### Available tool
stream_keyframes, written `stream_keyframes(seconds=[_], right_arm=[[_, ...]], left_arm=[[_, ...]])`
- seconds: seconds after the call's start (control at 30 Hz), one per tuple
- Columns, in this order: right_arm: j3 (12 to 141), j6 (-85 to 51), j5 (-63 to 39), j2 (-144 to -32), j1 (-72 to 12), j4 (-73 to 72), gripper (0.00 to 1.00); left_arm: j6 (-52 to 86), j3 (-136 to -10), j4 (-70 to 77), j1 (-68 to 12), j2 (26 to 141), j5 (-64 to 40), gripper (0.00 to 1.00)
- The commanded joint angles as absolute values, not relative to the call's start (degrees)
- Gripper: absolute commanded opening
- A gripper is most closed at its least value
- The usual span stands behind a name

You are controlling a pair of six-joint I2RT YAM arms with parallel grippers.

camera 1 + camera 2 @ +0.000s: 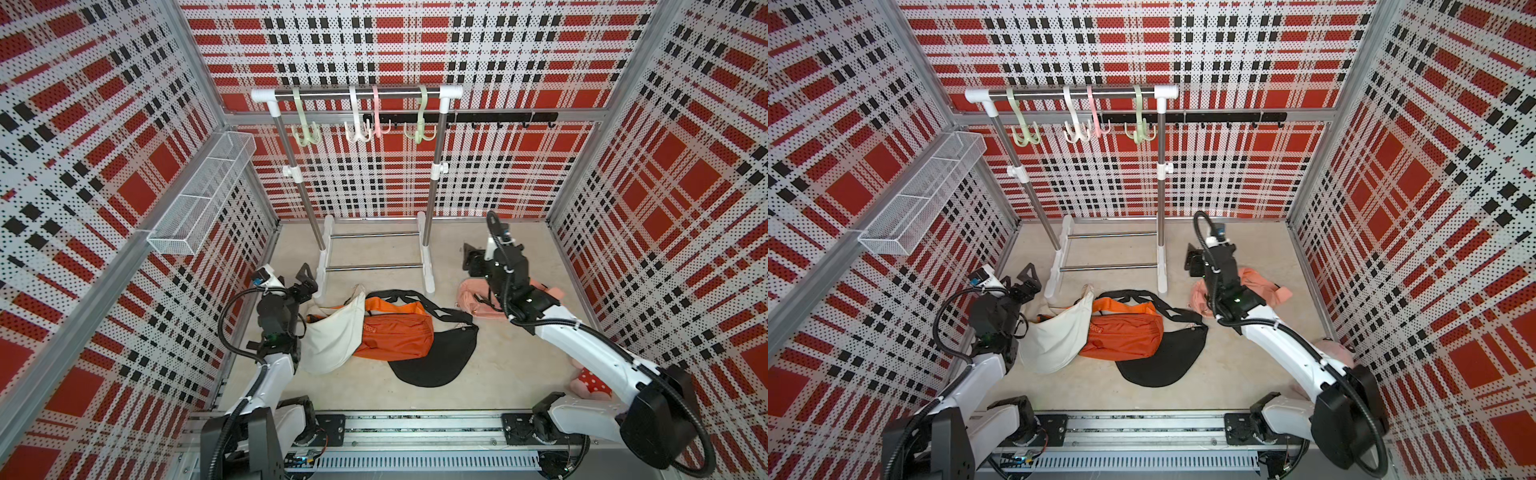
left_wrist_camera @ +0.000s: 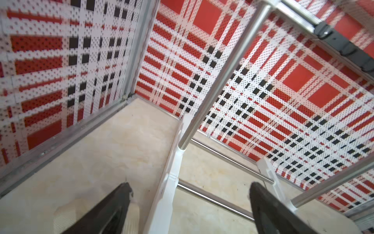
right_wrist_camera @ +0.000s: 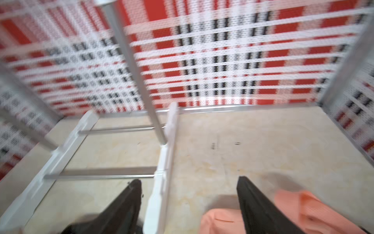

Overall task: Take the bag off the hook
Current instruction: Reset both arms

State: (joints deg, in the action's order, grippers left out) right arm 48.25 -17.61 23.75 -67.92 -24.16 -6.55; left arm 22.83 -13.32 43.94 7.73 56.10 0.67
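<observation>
**Q:** Setting?
**A:** Beige marbled floor, red plaid perforated walls, garment rack at the back.

**Q:** Bag?
**A:** Pink bag, crumpled, on the floor beside the right gripper, whose jaws are spread and empty. Left gripper also gapes wide, holding nothing.

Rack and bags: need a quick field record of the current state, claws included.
rack: upright at the back of the floor
hooks: four on the rail, all bare
white bag: on floor, overlapping orange bag
orange bag: on floor, middle of pile
black bag: on floor, touching orange bag
pink bag: on floor, apart from pile, partly hidden by right arm
left claw: open, empty, near rack base
right claw: open, empty, beside pink bag
status: no bag on any hook
</observation>
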Motion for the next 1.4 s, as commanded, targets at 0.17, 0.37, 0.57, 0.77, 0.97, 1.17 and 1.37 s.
stream_keyframes(seconds=[0.17, 0.37, 0.57, 0.77, 0.97, 1.17, 1.37], right_arm=[[28.3, -6.97, 28.89, -73.12, -5.91, -33.15, 0.88], [24.53, -3.57, 19.2, -81.39, -4.92, -44.41, 0.89], [12.06, 0.64, 4.93, -88.7, -4.4, -74.45, 0.89], [4.79, -2.17, 4.98, -92.92, -2.24, -92.8, 0.92], [14.16, -6.57, 15.42, -90.39, -1.46, -71.06, 1.0], [14.45, -6.51, 15.76, -90.06, -1.76, -70.31, 1.0], [14.23, -6.5, 15.74, -90.0, -1.77, -70.55, 1.0]], left_arm=[[14.44, -0.53, 71.43, 3.32, 56.43, 19.41, 0.98], [8.87, 1.6, 79.28, -2.21, 66.95, 25.77, 0.98], [5.49, 3.25, 94.25, -0.27, 76.78, 20.87, 0.98], [-0.67, 4.95, 106.04, -2.28, 85.5, 13.26, 0.98], [-1.81, -0.77, 103.2, -3.52, 91.86, 15.14, 0.98], [1.58, -6.43, 91.53, -2.59, 90.71, 22.24, 0.98], [4.13, -10.55, 83.03, -1.67, 90.22, 24.97, 0.98]])
